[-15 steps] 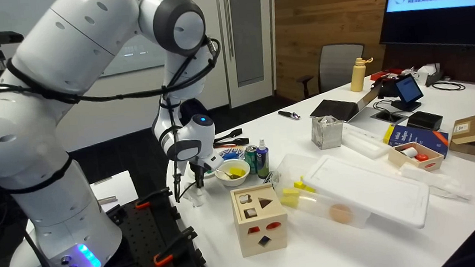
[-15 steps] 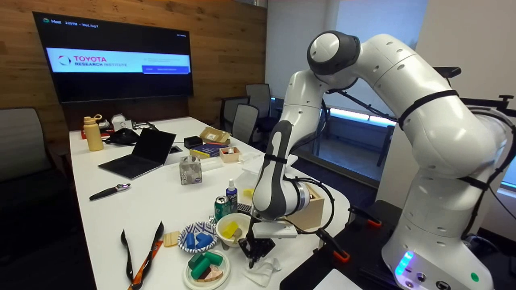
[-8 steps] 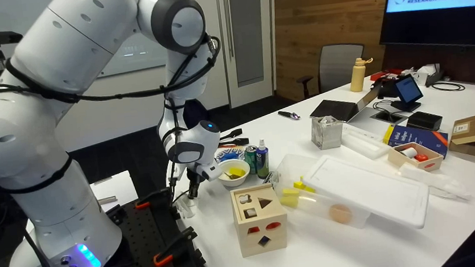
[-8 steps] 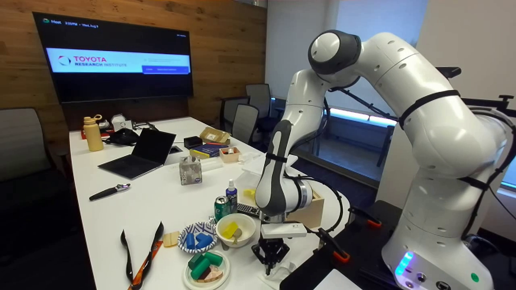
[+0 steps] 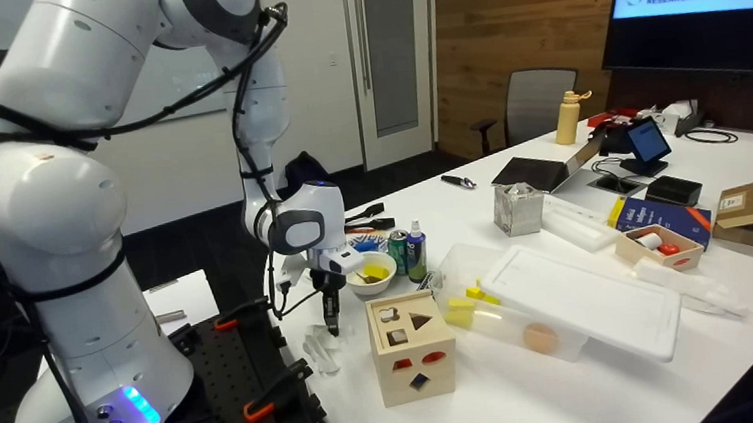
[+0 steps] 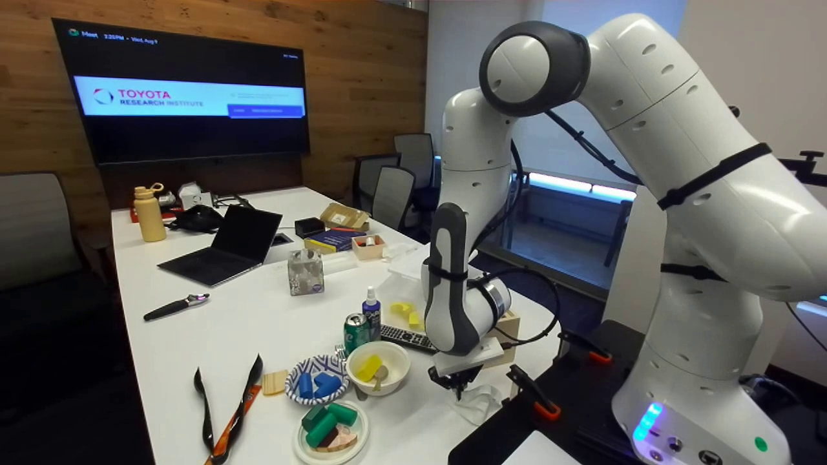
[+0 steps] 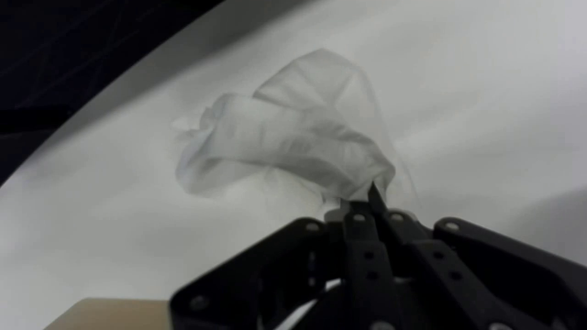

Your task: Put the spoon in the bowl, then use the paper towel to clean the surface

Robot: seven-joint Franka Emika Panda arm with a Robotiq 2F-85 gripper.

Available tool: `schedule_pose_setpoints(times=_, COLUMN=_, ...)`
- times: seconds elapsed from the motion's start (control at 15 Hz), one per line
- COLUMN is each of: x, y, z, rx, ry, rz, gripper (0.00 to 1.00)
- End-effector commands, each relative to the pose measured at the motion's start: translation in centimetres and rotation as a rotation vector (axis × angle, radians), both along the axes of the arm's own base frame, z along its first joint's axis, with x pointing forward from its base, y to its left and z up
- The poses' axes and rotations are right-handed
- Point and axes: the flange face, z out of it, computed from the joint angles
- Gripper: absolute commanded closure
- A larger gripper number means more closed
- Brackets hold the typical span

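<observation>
My gripper (image 5: pixel 334 329) is shut on a crumpled white paper towel (image 5: pixel 321 351) and presses close to the glossy white tabletop surface (image 5: pixel 505 399). The gripper (image 7: pixel 370 199) and towel (image 7: pixel 293 142) also show in the wrist view. The fingertips pinch one end of the towel, and the rest lies spread on the table. In an exterior view the gripper (image 6: pixel 460 391) and towel (image 6: pixel 479 405) are right of the bowl (image 6: pixel 397 359). The spoon (image 6: pixel 380 374) rests in the bowl, beside a yellow piece. Whether the fingertips touch the table is unclear.
A wooden shape-sorter cube (image 5: pixel 413 360) stands close to the gripper. A green can (image 6: pixel 356 332), a spray bottle (image 6: pixel 371 316) and a remote (image 6: pixel 407 337) stand or lie near the bowl. Table clamps (image 6: pixel 535 394) and the table edge are close to the towel.
My gripper has dragged the towel away from beside the bowl, first toward the robot-side table edge, then along it toward the shape-sorter cube. The bowl and spoon have not moved.
</observation>
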Motion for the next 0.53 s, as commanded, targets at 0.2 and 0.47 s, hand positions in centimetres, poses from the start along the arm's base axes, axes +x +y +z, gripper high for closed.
schedule_pose_setpoints(times=0.2, x=2.0, y=-1.9, z=-0.5, rx=-0.101, ry=-0.130, rz=0.032, gripper=1.00)
schedule_pose_setpoints(times=0.47, x=3.2, y=-1.3, z=-1.0, rx=-0.037, ry=-0.212, rz=0.042, gripper=1.00)
